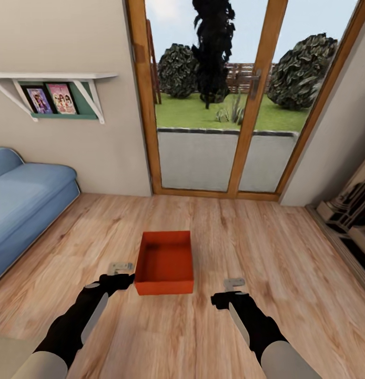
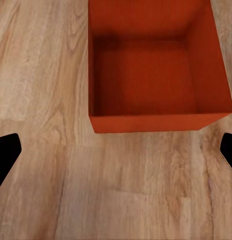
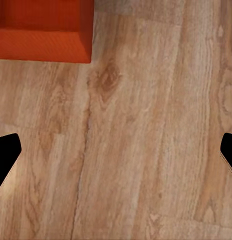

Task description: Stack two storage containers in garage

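Note:
One orange-red storage container [image 1: 165, 259] sits open and empty on the light wood plank floor of the living room, in front of the glass doors. My left gripper [image 1: 121, 267] hovers just left of its near corner, open, with nothing between its fingers. In the left wrist view the container [image 2: 146, 70] lies just beyond the spread gripper [image 2: 116, 155]. My right gripper [image 1: 234, 284] hangs open over bare planks, to the right of the bin and nearer to me. A corner of the container [image 3: 40, 30] shows in the right wrist view, apart from the gripper [image 3: 116, 155].
A blue sofa [image 1: 24, 200] stands along the left wall under a white shelf [image 1: 56, 79] with pictures. Wood-framed glass doors [image 1: 219, 105] face a garden ahead. Pale furniture [image 1: 351, 210] lines the right wall. Open plank floor surrounds the bin.

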